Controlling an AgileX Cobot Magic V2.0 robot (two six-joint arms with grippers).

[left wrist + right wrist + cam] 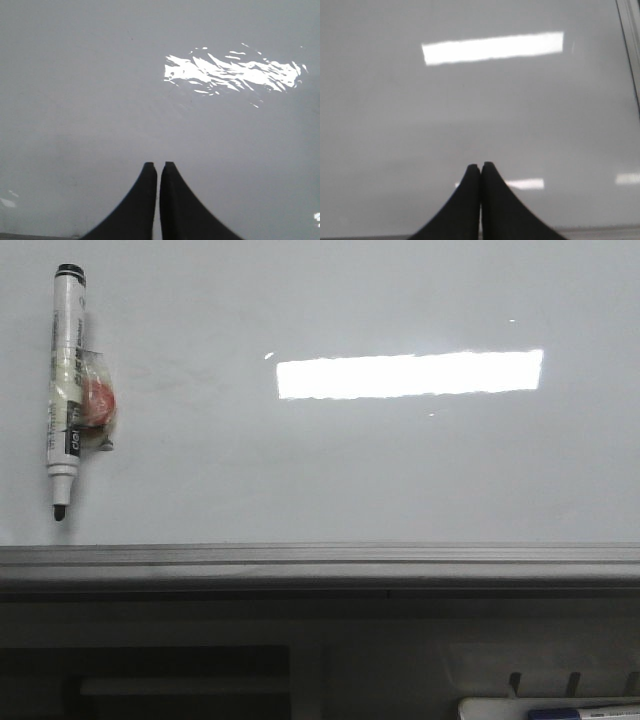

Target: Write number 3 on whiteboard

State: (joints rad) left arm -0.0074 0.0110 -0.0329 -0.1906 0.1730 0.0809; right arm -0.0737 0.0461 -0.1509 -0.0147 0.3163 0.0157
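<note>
The whiteboard [350,470] fills the front view, glossy white-grey, with a grey metal ledge [320,562] along its near edge. No drawn number 3 shows on it. A white marker pen [65,380] with a black cap and bare black tip lies at the far left, beside a small red and clear object [96,405]. My left gripper [159,165] is shut and empty over bare board [100,100]. My right gripper [481,166] is shut and empty over bare board [395,125]. Neither gripper shows in the front view.
A bright rectangular light reflection [410,373] lies on the board's middle right. Below the ledge, a white tray with a blue-capped pen [560,710] sits at the bottom right. The board's frame edge [631,45] shows in the right wrist view.
</note>
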